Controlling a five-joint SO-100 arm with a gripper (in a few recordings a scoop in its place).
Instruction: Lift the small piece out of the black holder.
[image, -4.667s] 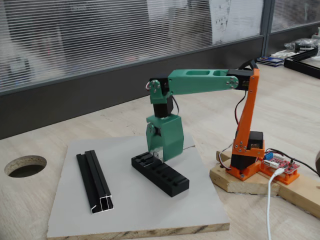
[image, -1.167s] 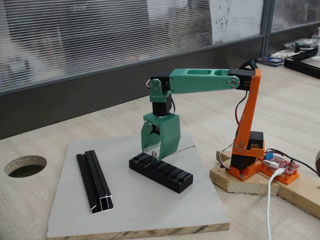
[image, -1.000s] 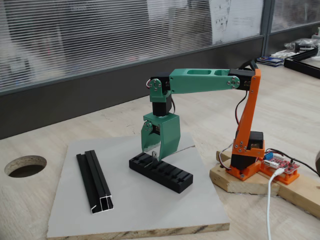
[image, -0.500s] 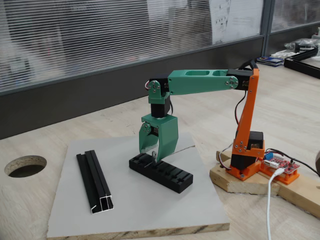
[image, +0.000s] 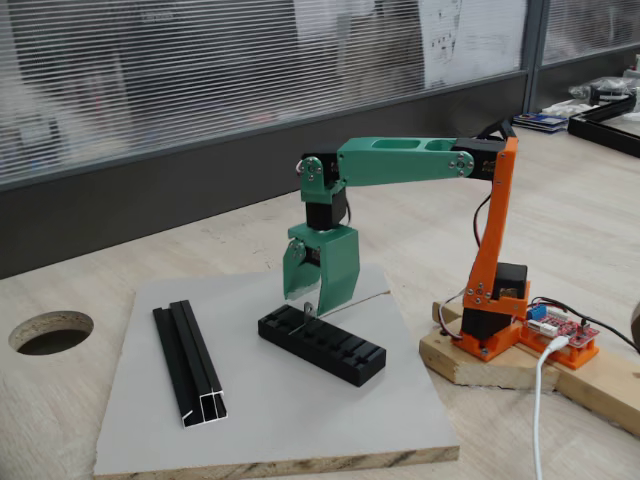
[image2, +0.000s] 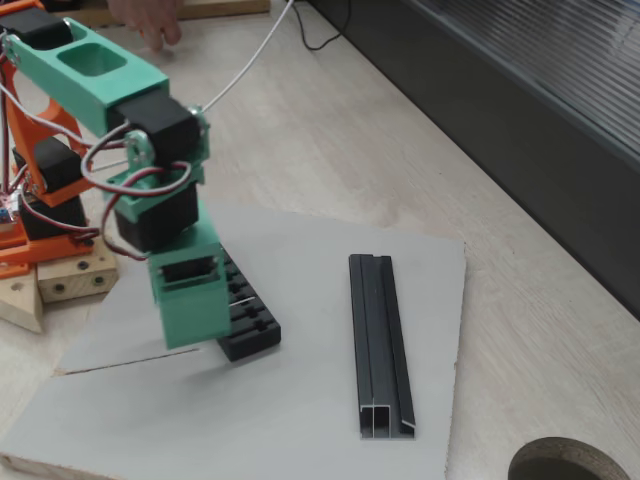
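Jaws of your green gripper (image: 311, 306) sit part open around the small piece (image: 309, 309), a thin grey tab standing in the black holder (image: 322, 345) at its far-left end. Half a second ago the tips were down at the slots; now they are still low, and the piece looks still seated. Left of the holder, well apart, lies the grooved rail (image: 189, 362). The grey board (image: 300, 420) offers open room toward its front edge.

Green-and-orange arm (image: 420, 160) — black servos, red wiring
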